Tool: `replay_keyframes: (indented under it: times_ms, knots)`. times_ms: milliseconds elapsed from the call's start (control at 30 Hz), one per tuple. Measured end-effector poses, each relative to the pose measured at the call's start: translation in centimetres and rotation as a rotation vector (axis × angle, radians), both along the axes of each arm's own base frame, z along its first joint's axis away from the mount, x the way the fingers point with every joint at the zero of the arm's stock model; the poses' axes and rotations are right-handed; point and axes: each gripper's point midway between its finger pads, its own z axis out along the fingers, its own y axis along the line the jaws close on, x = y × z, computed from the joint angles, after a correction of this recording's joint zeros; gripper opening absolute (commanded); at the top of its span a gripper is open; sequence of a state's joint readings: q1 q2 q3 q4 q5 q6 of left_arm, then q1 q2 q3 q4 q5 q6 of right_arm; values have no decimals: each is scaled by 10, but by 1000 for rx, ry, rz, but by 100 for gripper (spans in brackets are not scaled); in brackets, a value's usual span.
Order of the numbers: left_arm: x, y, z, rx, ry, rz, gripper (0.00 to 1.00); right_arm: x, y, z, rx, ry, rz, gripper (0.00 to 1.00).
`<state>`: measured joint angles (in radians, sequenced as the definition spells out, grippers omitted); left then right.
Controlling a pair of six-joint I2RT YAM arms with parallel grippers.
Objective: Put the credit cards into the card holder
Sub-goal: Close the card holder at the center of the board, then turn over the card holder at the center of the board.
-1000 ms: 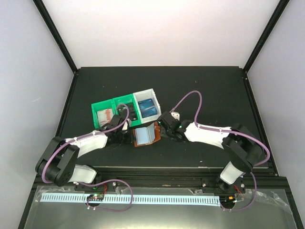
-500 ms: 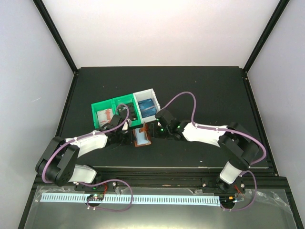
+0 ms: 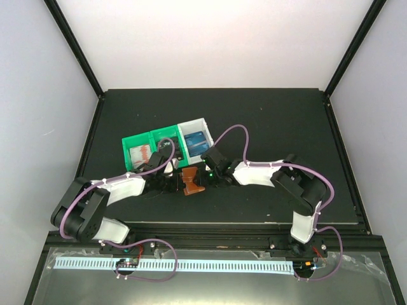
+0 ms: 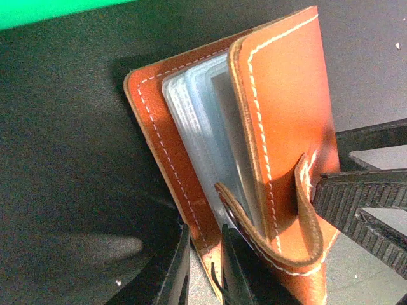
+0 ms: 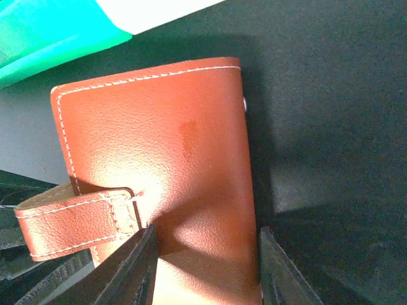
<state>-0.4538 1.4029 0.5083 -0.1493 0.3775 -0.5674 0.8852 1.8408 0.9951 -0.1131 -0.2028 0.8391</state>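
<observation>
Left gripper (image 4: 203,267) clamps the rear cover of the reddish-brown leather card holder (image 4: 286,108), which stands ajar on the black table (image 3: 273,121) near the green plastic bin (image 3: 147,134); right gripper (image 5: 206,270) pushes its front cover closed from the outside.

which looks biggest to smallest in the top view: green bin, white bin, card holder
1. green bin, clearly the widest
2. white bin
3. card holder, smallest, though it is partly folded and partly hidden, so it may look smaller than it is
</observation>
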Motion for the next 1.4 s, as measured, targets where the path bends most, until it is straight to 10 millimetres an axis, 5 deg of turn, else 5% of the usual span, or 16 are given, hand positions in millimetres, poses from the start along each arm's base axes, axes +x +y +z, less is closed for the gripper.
replay_keyframes:
  times_ms: [700, 1133, 1400]
  knots:
    - [3, -1, -1, -1, -1, -4, 16, -14, 30, 8, 431, 125, 52, 49]
    - [-3, 13, 3, 33, -53, 35, 25, -33, 37, 12, 514, 162, 59, 14]
    - [7, 44, 38, 116, -195, 178, 40, -35, 27, 30, 460, 111, 82, 5]
